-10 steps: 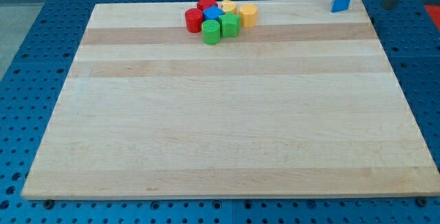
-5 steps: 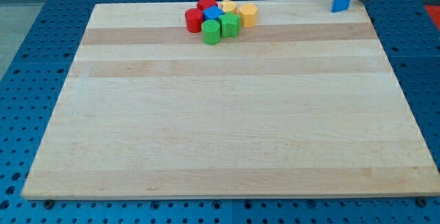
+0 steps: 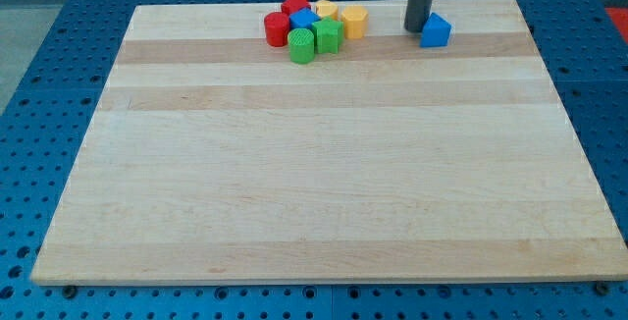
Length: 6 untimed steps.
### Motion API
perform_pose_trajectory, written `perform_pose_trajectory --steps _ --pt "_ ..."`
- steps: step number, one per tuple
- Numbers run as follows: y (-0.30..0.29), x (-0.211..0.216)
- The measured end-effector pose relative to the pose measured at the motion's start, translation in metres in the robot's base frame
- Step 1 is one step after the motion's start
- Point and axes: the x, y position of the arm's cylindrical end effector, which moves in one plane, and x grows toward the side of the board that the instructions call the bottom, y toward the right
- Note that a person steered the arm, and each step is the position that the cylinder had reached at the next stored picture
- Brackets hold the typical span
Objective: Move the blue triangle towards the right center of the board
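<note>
Camera view: blue triangle (image 3: 436,31) touching my tip (image 3: 416,29), on its right.

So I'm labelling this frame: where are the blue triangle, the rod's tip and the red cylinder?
blue triangle (image 3: 436,31): camera view, middle of its front face.
my tip (image 3: 416,28): camera view, rod's very end, just left of the triangle.
red cylinder (image 3: 276,29): camera view, its side.

Red, green, yellow, blue blocks (image 3: 314,28) cluster on board (image 3: 314,163).

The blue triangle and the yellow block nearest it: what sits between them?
In the camera view, only my tip stands between the blue triangle and the yellow block, close beside the triangle.
</note>
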Motion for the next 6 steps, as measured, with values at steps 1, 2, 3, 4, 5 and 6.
perform_pose_trajectory --steps 1,2,3,4,5,6 --pt "0.002 0.038" --pt "-0.008 0.017" --pt "-0.026 -0.063" --pt "0.02 -0.063" --pt "0.026 -0.029" --pt "0.011 -0.009"
